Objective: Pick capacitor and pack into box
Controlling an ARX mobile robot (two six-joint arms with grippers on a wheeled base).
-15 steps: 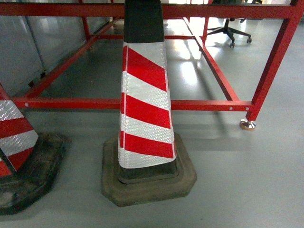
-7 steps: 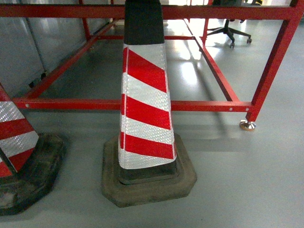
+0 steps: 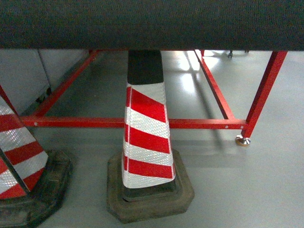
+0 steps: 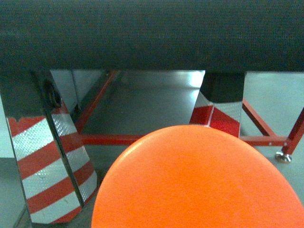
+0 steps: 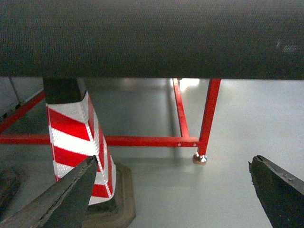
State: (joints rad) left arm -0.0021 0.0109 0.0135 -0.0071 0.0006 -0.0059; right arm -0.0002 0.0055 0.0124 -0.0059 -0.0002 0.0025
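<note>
Head view: a dark textured slab (image 3: 152, 23), apparently the underside or edge of a tabletop, fills the upper band of the frame. Below it stands a red-and-white striped reflective traffic cone on a black rubber base (image 3: 148, 142), in front of a red painted steel frame (image 3: 199, 123) with a round levelling foot (image 3: 242, 140). A second striped cone (image 3: 21, 156) sits at the left edge. The floor is smooth grey and reflective.

Whether the capacitor appears in any view I cannot tell; the pale pink box appears in no view. In my judgement the box lies above the slab, out of sight at this camera height; that cannot be confirmed.

Right end effector (image 5: 175, 190): two dark fingers show at the lower corners of the right wrist view, set well apart with nothing between them, so it is spread wide and empty. It hangs low, facing the frame leg and cone.

Left end effector: no fingers show. A large smooth orange rounded surface (image 4: 199, 180) fills the lower part of the left wrist view; what it is, and whether anything grips it, I cannot tell.

Assessment: both arms sit low, below the slab, consistent with a stowed posture while the robot positions itself. Whether the capacitor is already in the left gripper is unclear. The next move calls for bringing the work surface into view.
</note>
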